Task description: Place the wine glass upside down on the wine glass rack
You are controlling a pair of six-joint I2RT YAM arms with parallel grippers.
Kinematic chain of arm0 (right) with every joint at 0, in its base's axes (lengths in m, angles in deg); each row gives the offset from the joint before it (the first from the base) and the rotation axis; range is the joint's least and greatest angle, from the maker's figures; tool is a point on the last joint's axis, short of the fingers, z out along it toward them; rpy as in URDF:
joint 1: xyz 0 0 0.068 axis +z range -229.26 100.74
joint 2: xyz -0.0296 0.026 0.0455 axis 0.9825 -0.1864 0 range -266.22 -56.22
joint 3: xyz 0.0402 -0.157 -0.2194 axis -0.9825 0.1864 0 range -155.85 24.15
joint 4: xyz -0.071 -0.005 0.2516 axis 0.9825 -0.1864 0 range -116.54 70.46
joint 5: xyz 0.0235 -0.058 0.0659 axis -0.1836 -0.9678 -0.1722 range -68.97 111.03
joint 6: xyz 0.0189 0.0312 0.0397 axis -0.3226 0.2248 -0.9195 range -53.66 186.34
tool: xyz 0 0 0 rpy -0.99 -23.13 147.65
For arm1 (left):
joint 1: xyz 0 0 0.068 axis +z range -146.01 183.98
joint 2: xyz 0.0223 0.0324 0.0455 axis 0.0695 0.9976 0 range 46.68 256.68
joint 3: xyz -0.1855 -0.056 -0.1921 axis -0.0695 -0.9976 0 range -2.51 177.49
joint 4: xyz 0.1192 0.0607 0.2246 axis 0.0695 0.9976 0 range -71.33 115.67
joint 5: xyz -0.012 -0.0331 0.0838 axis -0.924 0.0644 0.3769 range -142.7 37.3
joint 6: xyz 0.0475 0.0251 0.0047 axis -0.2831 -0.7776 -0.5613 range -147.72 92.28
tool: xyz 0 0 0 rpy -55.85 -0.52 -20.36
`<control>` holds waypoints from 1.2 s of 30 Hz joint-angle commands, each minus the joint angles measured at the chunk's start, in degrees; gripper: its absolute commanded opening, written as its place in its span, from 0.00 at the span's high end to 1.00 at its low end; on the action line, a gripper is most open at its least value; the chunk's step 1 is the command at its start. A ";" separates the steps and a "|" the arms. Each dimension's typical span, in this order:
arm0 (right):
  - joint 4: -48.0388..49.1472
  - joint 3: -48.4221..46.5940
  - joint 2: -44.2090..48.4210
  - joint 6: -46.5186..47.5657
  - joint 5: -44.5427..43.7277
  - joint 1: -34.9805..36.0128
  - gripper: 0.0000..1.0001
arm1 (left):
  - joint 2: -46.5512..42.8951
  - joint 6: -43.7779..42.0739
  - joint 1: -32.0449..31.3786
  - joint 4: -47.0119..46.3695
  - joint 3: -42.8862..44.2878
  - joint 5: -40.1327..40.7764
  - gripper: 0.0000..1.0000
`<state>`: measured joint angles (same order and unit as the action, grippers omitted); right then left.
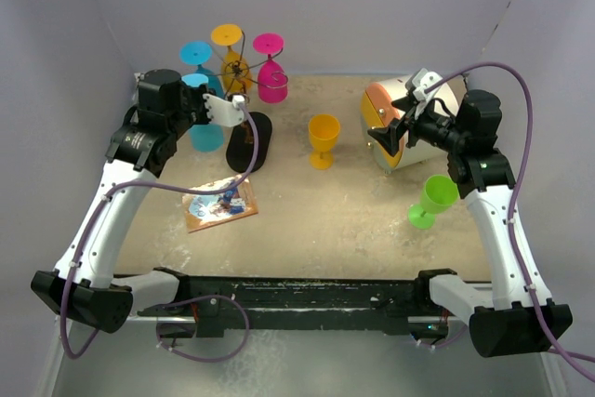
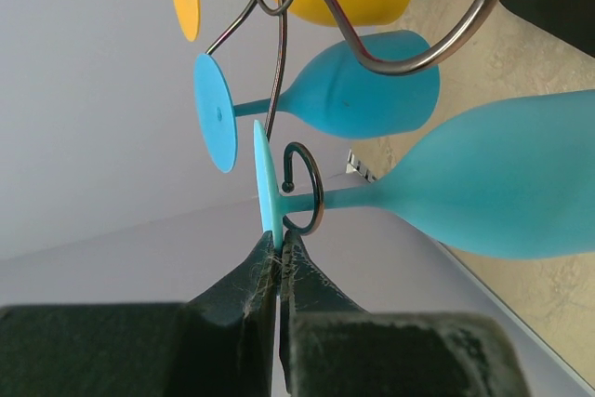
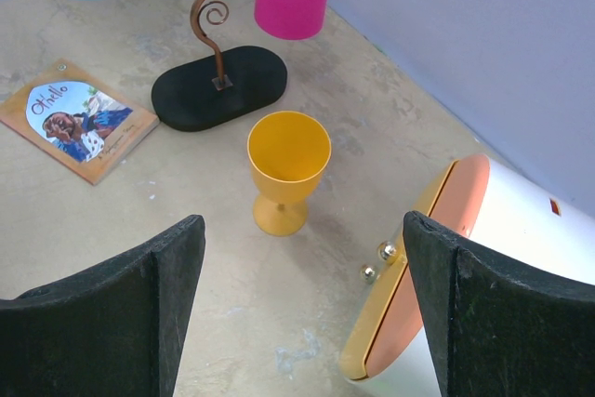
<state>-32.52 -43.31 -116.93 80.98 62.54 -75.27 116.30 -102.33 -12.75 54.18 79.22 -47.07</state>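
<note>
The wine glass rack [image 1: 244, 104] stands at the back left on its black oval base [image 1: 249, 142]. Cyan, yellow and magenta glasses hang upside down from its curled arms. My left gripper [image 2: 279, 237] is shut on the edge of the foot of a light blue wine glass [image 2: 502, 183], held upside down. The glass's stem sits inside a curled wire ring [image 2: 307, 190] of the rack. In the top view this gripper [image 1: 198, 95] is at the rack's left side, with the light blue bowl [image 1: 206, 137] hanging below. My right gripper [image 3: 302, 304] is open and empty above the table.
A yellow goblet [image 1: 323, 139] stands upright mid-table, also in the right wrist view [image 3: 288, 169]. A green glass [image 1: 432, 200] stands by the right arm. An orange and white case [image 1: 395, 123] sits at the back right. A picture book [image 1: 220, 204] lies front left.
</note>
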 commanded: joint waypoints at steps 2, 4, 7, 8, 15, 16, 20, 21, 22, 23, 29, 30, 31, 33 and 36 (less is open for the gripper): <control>1.98 -0.13 0.02 0.92 0.93 -0.45 0.11 | -0.85 0.43 -0.90 -1.21 0.37 -1.43 0.94; 1.94 -0.13 0.00 0.84 0.93 -0.46 0.11 | -0.78 0.68 -1.10 -1.18 0.37 -1.36 0.93; 1.92 -0.13 -0.11 0.85 0.93 -0.42 0.11 | -0.51 0.83 -1.39 -0.75 0.37 -1.41 0.92; 1.90 -0.13 -0.19 0.88 0.98 -0.46 0.11 | -0.53 0.80 -1.44 -0.63 0.40 -1.41 0.91; 1.97 -0.13 -0.46 0.94 1.03 -0.43 0.10 | -0.23 1.08 -1.87 -0.14 0.16 -1.32 0.88; 1.91 -0.13 -0.46 0.95 1.02 -0.50 0.10 | -0.14 1.10 -1.89 0.04 0.14 -1.32 0.87; 1.90 -0.04 -0.53 1.09 1.03 -0.46 0.10 | -0.13 1.23 -2.22 0.99 0.09 -1.28 0.84; 1.95 -0.02 -0.55 1.03 1.08 -0.46 0.10 | -0.26 1.23 -2.17 1.32 0.14 -1.20 0.83; 1.95 -0.04 -0.64 1.07 1.03 -0.43 0.10 | -0.30 1.22 -2.24 1.54 0.12 -1.16 0.82; 1.98 -0.04 -0.64 1.07 1.02 -0.47 0.10 | -0.36 1.25 -2.30 1.79 0.11 -1.15 0.81; 1.95 0.09 -1.32 1.07 0.96 -0.47 0.10 | -1.30 1.09 -2.39 2.64 0.33 -1.06 0.77; 1.90 0.05 -1.38 1.05 0.95 -0.47 0.10 | -1.46 1.11 -2.35 2.84 0.35 -1.06 0.76; 1.91 0.05 -1.43 1.10 0.95 -0.47 0.10 | -1.67 1.15 -2.43 3.00 0.51 -1.07 0.75; 1.98 0.12 -1.57 1.17 0.85 -0.46 0.10 | -1.92 1.18 -2.43 3.51 0.39 -1.14 0.73; 1.98 0.18 -1.76 1.22 0.67 -0.47 0.10 | -2.37 1.22 -2.43 4.41 0.38 -1.15 0.68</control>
<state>-32.52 -43.07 -118.86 81.37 62.54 -75.53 116.17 -101.87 -14.87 57.89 79.22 -47.77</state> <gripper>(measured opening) 0.897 0.291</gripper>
